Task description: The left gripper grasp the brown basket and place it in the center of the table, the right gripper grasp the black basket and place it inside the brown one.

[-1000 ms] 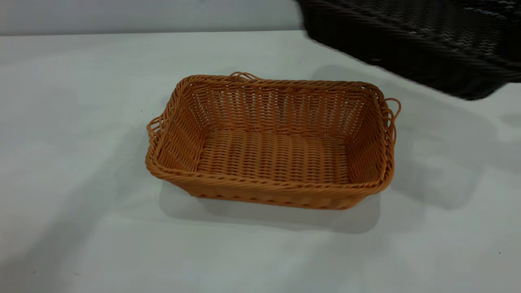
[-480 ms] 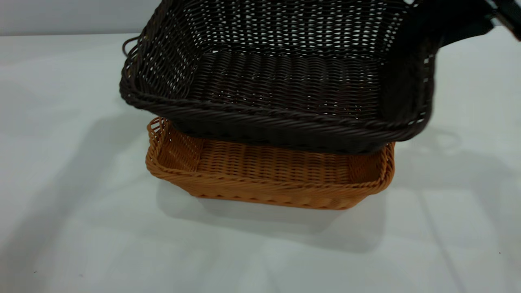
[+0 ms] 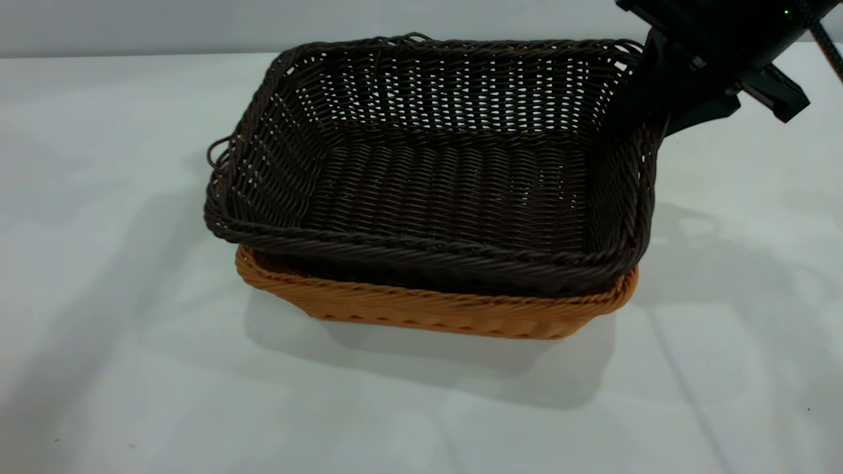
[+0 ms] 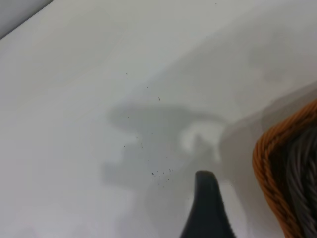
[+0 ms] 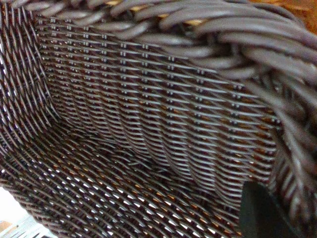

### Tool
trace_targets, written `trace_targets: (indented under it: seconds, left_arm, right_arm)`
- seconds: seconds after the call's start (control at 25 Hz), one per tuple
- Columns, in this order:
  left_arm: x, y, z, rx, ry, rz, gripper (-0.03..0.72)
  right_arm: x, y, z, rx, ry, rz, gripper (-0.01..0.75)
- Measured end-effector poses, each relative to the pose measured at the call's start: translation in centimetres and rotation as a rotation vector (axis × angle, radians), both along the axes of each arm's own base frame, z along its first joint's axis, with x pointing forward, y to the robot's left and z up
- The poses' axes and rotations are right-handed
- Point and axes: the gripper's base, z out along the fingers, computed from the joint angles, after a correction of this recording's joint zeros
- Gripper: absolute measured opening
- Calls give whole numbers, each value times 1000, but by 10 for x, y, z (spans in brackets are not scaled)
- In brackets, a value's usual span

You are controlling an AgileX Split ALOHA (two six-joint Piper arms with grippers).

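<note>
The brown basket point(image 3: 435, 308) stands on the table point(image 3: 118, 342) near its middle. The black basket point(image 3: 448, 191) sits lowered into it, with its rim a little above the brown rim and only the brown front wall showing. My right gripper point(image 3: 649, 99) is shut on the black basket's right wall. One of its fingers point(image 5: 262, 213) lies against the inside of the weave point(image 5: 148, 114). My left gripper point(image 4: 205, 208) shows only as a dark block over bare table, apart from the brown rim point(image 4: 267, 168), and is out of the exterior view.
The table's back edge meets a grey wall point(image 3: 197, 26). Shadows of the arms fall on the tabletop to both sides of the baskets.
The black basket came in from the upper right, passed over the brown basket, and has dropped down into it. The brown basket has not moved.
</note>
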Motion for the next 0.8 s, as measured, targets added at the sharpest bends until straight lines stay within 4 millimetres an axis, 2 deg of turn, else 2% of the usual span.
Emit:
trace_targets:
  seconds: [0.12, 0.24, 0.32, 0.48, 0.56, 0.68, 0.8]
  left_arm:
    - [0, 0, 0, 0, 2, 0, 489]
    - [0, 0, 0, 0, 2, 0, 489]
    - [0, 0, 0, 2, 1, -1, 489]
    - [0, 0, 0, 8, -4, -16, 489]
    - [0, 0, 1, 9, -9, -19, 489]
    - [-4, 2, 14, 8, -39, -22, 489]
    - [-14, 5, 46, -2, -110, -20, 489]
  right_arm:
    - [1, -1, -7, -12, 3, -1, 93]
    - [2, -1, -10, -19, -10, 17, 143]
    - [2, -1, -10, -16, -14, 23, 216]
    - [3, 0, -9, -13, -34, 46, 410]
    - [5, -1, -3, -16, -65, 71, 499]
    - [12, -6, 27, -27, -163, 114, 597]
    - [17, -19, 84, -33, -322, 120, 620]
